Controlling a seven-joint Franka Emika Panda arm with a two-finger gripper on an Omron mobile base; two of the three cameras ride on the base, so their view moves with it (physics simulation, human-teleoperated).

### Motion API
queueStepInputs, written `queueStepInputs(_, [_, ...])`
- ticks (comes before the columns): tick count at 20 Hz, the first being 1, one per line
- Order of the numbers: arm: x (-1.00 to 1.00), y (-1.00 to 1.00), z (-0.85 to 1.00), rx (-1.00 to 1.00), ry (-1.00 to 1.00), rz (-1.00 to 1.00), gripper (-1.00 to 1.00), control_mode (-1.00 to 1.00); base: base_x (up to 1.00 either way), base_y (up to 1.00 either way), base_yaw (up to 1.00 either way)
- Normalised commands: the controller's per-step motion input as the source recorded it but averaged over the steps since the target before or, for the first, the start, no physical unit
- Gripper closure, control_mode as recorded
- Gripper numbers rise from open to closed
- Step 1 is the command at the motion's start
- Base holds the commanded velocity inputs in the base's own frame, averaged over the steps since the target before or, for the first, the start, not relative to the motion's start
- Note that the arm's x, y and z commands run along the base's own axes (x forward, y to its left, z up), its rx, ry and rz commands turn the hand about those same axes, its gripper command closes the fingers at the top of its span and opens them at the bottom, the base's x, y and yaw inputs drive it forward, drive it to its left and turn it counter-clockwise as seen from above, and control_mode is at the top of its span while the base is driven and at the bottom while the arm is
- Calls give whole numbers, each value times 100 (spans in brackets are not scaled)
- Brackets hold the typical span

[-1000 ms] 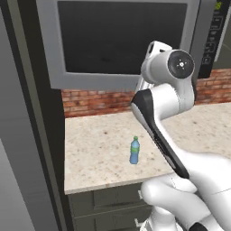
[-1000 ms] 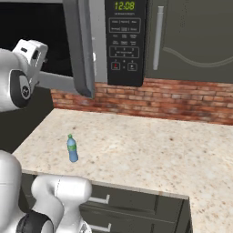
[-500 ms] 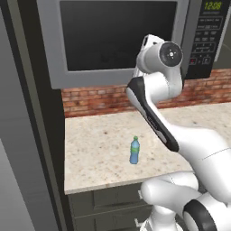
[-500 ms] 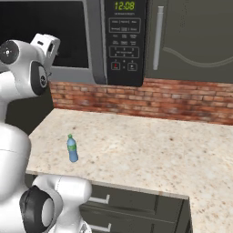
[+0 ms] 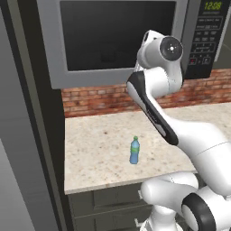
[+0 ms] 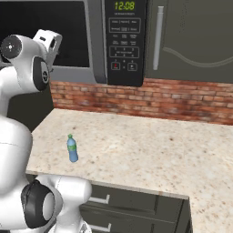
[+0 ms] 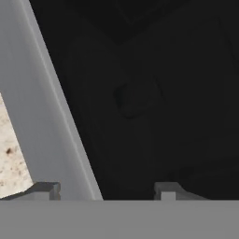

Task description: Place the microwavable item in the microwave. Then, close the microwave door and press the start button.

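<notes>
Left base view: the white arm reaches up to the microwave door (image 5: 118, 43), shut flush beside the control panel (image 5: 209, 36); a blue bottle (image 5: 134, 150) stands on the counter (image 5: 99, 153) well below the hand.

Right base view: the hand presses toward the door's lower frame, left of the microwave (image 6: 123, 41) panel.

Hand view: the gripper (image 7: 105, 190) faces dark glass, its fingertips (image 7: 164, 190) set apart with nothing between them; the mug (image 7: 133, 99) is a dim shape behind the glass, straight ahead.
</notes>
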Motion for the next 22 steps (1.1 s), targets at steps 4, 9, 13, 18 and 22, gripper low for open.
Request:
queueStepInputs(4, [3, 0, -1, 0, 6, 0, -100, -100, 0, 0, 0])
queueStepInputs(9, [-50, -26, 0, 0, 0, 1, -100, -100, 0, 0, 0])
queueStepInputs(13, [-100, -81, 2, 3, -2, 1, -100, -100, 0, 0, 0])
queueStepInputs(18, [-100, -100, 0, 11, -1, 0, -100, -100, 0, 0, 0])
queueStepInputs(22, [-66, -100, 0, 11, 0, 2, -100, -100, 0, 0, 0])
